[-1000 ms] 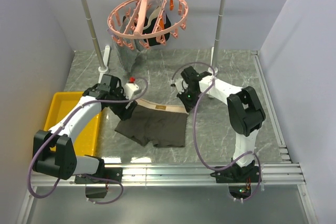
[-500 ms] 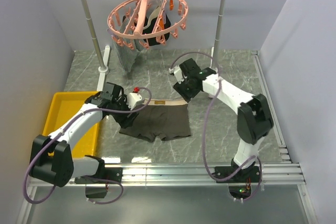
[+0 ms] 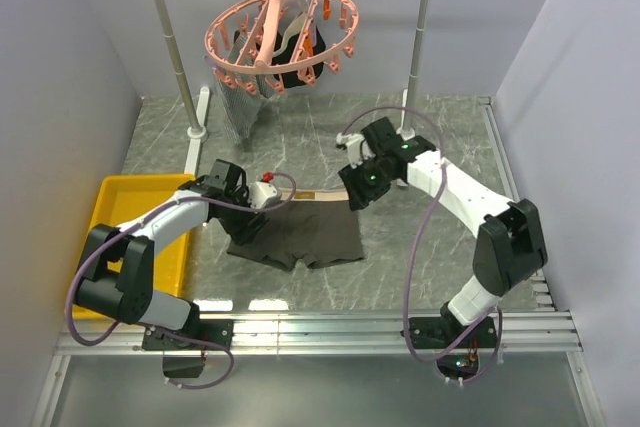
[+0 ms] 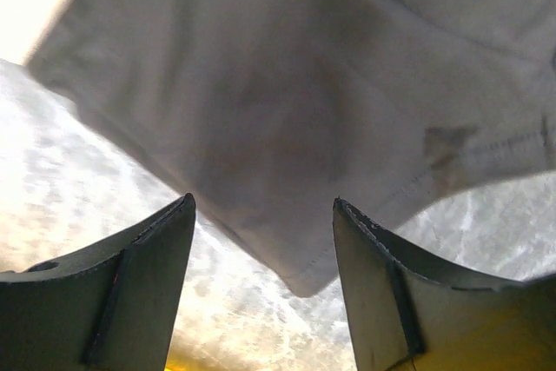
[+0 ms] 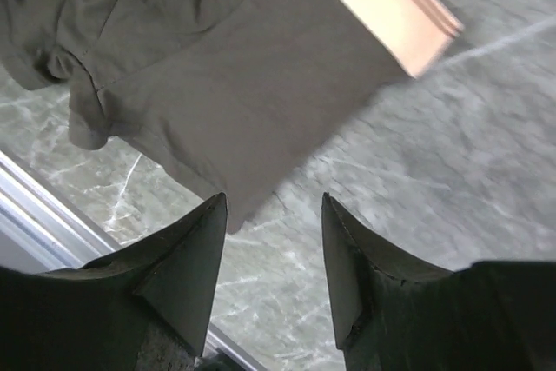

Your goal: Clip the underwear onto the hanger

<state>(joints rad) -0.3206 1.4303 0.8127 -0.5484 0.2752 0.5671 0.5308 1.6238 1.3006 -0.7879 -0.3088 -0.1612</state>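
We see a grey marble-pattern table [image 3: 440, 137], and at its far side a white metal rail [image 3: 166, 22] stands on two posts. From the rail hangs the round salmon-pink plastic drying hanger with many small clip pegs [image 3: 272, 22], tilted, and a black garment [image 3: 300, 72] and a light grey patterned cloth [image 3: 238, 107] hang below it. A yellow plastic tray [image 3: 125, 209] lies at the left edge of the table. The dark grey-brown boxer briefs with a tan elastic waistband [image 3: 305, 235] lie flat on the table between the two arms, well apart from the hanger, with the waistband toward the rail. The left gripper [image 3: 262, 199] is low over the left side of the briefs, near the leg's outer corner. In its wrist view, the dark fingers [image 4: 139, 284] stand wide apart and clamp nothing; a leg hem of the briefs shows beyond the gap. The right gripper [image 3: 357, 187] is at the right end of the waistband. Its fingers [image 5: 174, 275] are also spread and grasp nothing, above the side edge of the briefs.
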